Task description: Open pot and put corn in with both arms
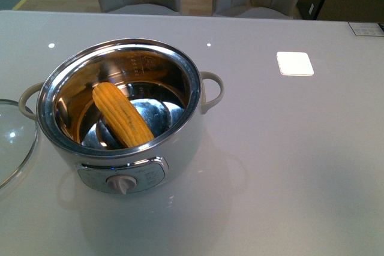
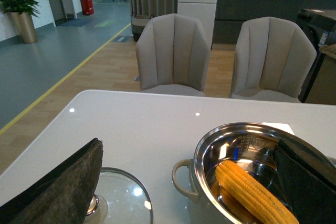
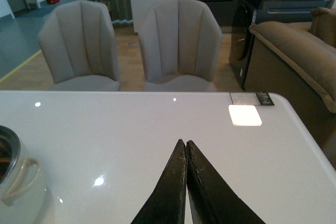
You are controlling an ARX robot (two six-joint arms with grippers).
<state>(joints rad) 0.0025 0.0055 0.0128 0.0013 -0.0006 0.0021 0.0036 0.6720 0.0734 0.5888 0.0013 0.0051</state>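
While corn (image 1: 122, 114) is lying slanted inside open pot (image 1: 120, 148), lid (image 1: 12, 142) is resting beside it near table edge. Left gripper (image 2: 184, 182) standing wide, held high above the table; right gripper (image 3: 186, 182) pinched closed, empty. Risk: left arm knocking lid while retracting.

The pot (image 1: 180, 148) is cream-white outside, with a shiny steel inner bowl (image 1: 162, 70) and a silver-grey control panel (image 1: 144, 177) carrying a pale knob (image 1: 122, 184). The corn (image 1: 123, 115) is yellow-orange, patterned with rows of kernels. The tabletop (image 1: 288, 166) is glossy pale grey-white. At its left edge lies a clear glass lid (image 1: 11, 142) with a steel rim. The right pincer (image 3: 186, 153) is black, as is the left pincer (image 2: 184, 150). The chairs (image 3: 181, 45) are beige-grey.
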